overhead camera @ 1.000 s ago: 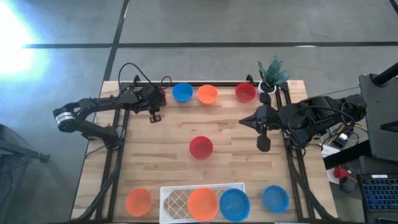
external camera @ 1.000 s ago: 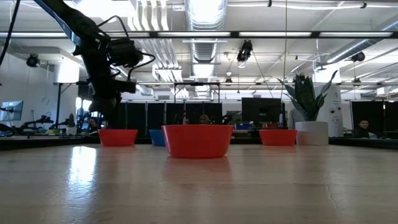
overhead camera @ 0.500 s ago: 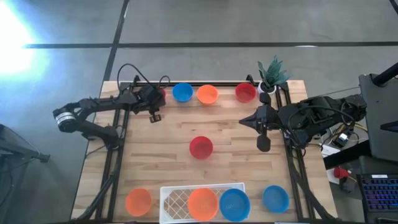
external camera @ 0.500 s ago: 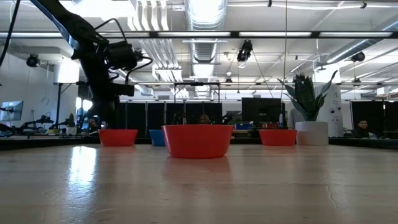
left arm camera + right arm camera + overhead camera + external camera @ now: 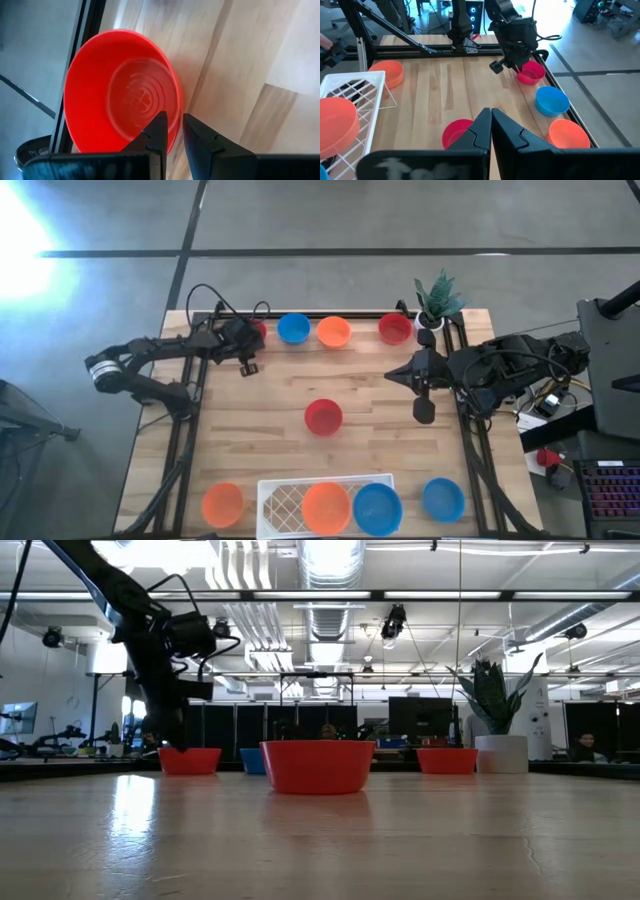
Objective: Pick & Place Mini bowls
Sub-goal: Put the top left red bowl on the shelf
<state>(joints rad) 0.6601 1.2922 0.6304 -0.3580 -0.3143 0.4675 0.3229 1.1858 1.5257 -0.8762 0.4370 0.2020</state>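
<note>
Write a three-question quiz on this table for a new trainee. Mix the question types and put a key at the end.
1. True or false: the right gripper hangs over the red bowl in the far left corner.
2. The bowl alone in the middle of the table is: A blue, B red, C orange.
3. What stands right beside the red bowl in the far right corner?

Key: 1 false; the left gripper is there, its fingers either side of that bowl's rim. 2 B. 3 the potted plant.
</note>
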